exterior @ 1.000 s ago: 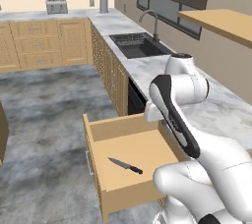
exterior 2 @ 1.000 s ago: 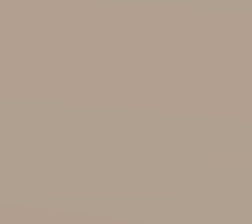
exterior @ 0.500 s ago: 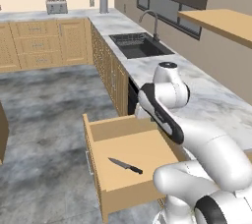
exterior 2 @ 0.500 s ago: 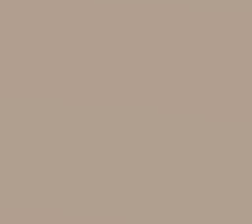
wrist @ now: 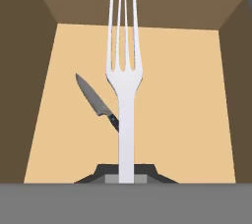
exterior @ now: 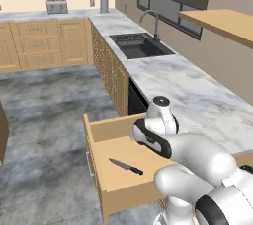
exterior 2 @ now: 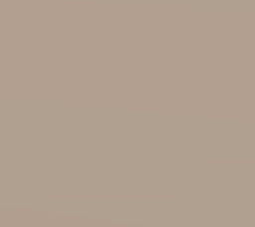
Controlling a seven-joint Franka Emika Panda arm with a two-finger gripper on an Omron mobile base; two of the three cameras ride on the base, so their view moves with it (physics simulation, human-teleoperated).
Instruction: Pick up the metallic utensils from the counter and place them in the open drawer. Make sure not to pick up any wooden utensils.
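Observation:
In the hand view my gripper (wrist: 126, 175) is shut on the handle of a thin white fork (wrist: 125, 90), whose tines point away from the hand over the open drawer (wrist: 187, 100). On the drawer's light-wood floor beneath it lies a black-handled knife (wrist: 95, 100) with a pointed grey blade. In the left base view the same knife (exterior: 126, 166) lies in the drawer (exterior: 111, 145), and my white arm (exterior: 165, 142) bends down over its right side and hides the hand. Behind runs the white marble counter (exterior: 197, 95). The wooden utensils are out of view.
A dark sink (exterior: 138, 46) with a faucet (exterior: 150, 19) is set in the counter farther back. A toaster (exterior: 57, 6) stands on the far counter. Wood cabinets line the walls, with grey floor (exterior: 49, 110) left of the drawer.
The arm has folded down and to the left, bringing its elbow lower and over the open drawer. The knife in the drawer has not moved.

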